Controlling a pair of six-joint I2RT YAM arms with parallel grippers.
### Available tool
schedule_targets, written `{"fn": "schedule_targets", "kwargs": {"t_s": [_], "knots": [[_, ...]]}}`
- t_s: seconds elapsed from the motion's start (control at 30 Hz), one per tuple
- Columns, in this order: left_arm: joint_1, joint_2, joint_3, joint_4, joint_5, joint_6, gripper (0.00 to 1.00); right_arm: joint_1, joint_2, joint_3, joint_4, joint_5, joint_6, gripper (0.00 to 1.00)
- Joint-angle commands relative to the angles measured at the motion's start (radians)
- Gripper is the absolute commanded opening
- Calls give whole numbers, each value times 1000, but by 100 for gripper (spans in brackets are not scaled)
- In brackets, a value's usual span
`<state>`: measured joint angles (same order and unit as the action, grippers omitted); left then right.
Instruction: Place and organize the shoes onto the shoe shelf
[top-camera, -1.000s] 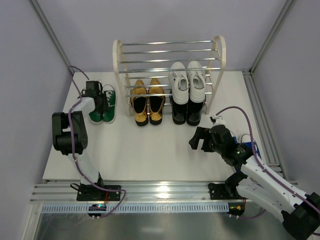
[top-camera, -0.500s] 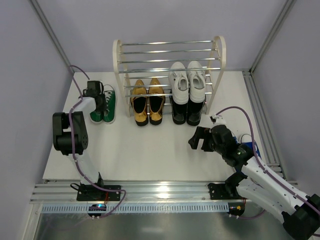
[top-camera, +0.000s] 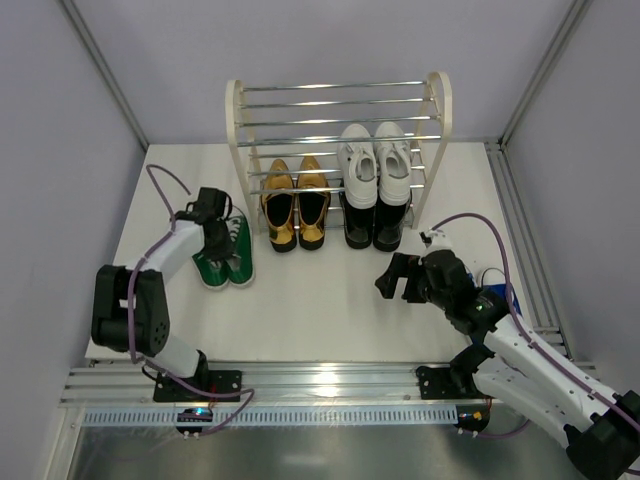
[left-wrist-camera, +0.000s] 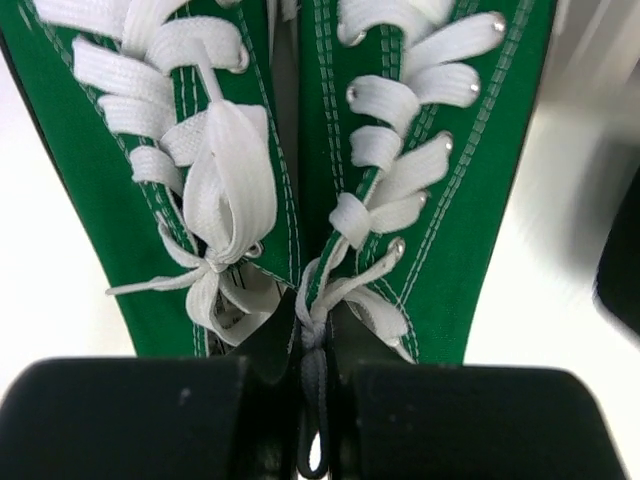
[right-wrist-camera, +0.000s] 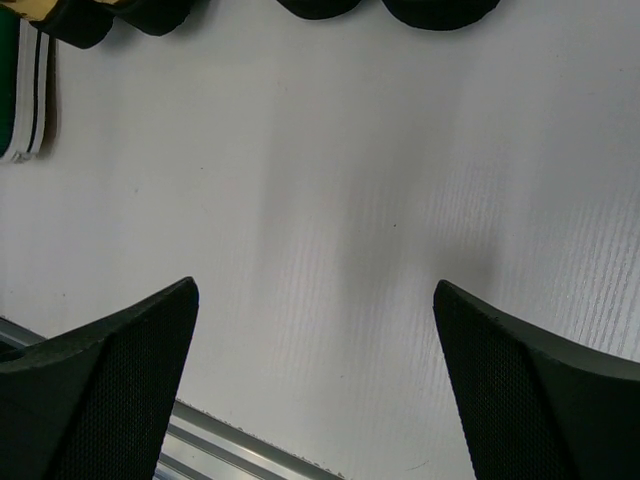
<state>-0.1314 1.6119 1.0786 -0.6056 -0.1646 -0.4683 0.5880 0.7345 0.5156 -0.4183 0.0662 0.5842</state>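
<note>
Green canvas sneakers, from above: on the table, left of the shoe shelf front, inner edges in my left gripper.
Left wrist: my jaws clenched on both shoes' inner edges, beside the white bows.
Right wrist: my right gripper spread wide above the white table.

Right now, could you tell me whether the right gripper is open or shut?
Open. The right wrist view shows the right gripper with its fingers wide apart, only bare table between them.
</note>
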Motion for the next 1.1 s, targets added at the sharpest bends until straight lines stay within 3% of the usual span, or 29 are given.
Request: {"fn": "schedule_targets", "kwargs": {"t_s": [0.0,0.2,0.23,0.33,0.43,0.5,0.7,0.77,0.8,0.87,1.07], "knots": [[-20,-165,-155,-105,-1,-145,0,7,-14,-9,33,-9,-14,100],[-66,-334,-269,-117,-47,-259,2,6,19,-16,53,-12,-7,100],[-66,-339,-273,-117,-77,-260,19,7,26,-14,56,-14,-7,100],[-66,-322,-267,-117,-89,-262,54,9,42,-5,64,-16,-7,100],[-66,-275,-256,-105,-62,-253,63,10,54,3,65,-14,-7,100],[-66,-250,-255,-91,-30,-245,63,10,57,4,64,-12,-7,100],[-71,-179,-299,-22,0,-248,55,9,54,-6,61,-8,-9,100],[-74,-161,-310,-13,7,-248,41,10,52,-8,61,-8,-11,100],[-76,-158,-315,-10,7,-247,17,10,49,-9,61,-8,-11,99],[-83,-164,-319,-11,4,-247,0,10,48,-11,62,-6,-12,99],[-129,-251,-313,-74,-15,-273,0,10,46,-11,65,-16,-11,97]]}}
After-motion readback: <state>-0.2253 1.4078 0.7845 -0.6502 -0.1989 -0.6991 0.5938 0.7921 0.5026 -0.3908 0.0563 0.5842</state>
